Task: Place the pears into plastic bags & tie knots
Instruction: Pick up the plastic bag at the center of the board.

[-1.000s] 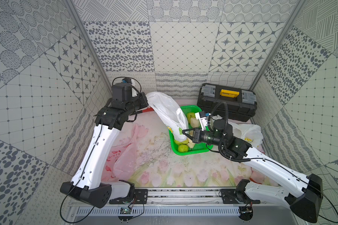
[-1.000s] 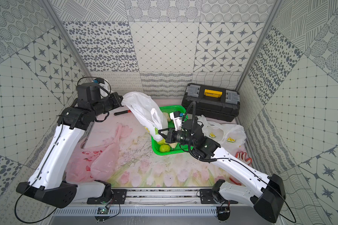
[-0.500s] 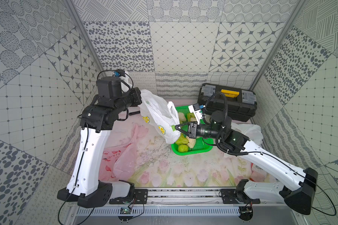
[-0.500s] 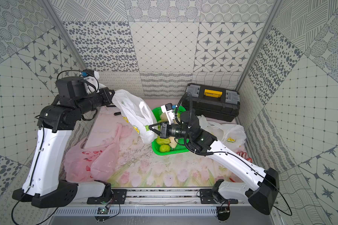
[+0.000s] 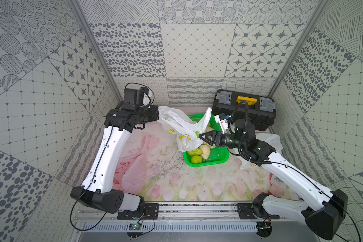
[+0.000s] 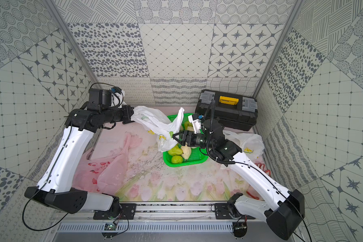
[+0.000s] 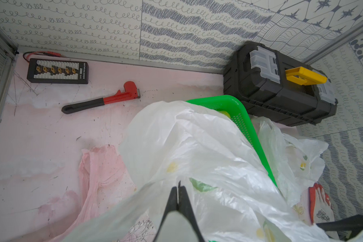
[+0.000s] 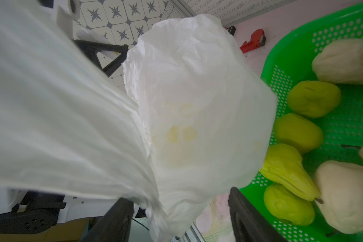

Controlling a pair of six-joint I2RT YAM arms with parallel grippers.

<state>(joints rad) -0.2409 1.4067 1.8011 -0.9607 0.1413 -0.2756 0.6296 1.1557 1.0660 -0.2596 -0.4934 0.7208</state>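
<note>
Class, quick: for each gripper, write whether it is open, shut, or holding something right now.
Left gripper: shut on the white lemon-print bag.
Right gripper: open, jaws apart with bag film hanging between them, not gripped.

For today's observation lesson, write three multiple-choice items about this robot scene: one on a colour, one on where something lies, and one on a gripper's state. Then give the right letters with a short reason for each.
1. What colour is the handle on the black plastic toolbox?
A red; B yellow; C blue.

2. Where do the loose yellow-green and cream pears lie?
A on the toolbox lid; B under the toolbox; C in the green mesh plastic basket.

3. How is the left gripper?
A open and empty; B shut on a pear; C shut on the white lemon-print plastic bag.

Answers:
1 B: the handle shows yellow in both top views.
2 C: the pears rest on the basket's mesh floor.
3 C: the left wrist view shows its jaws pinched together on the bag's thin film.
</note>
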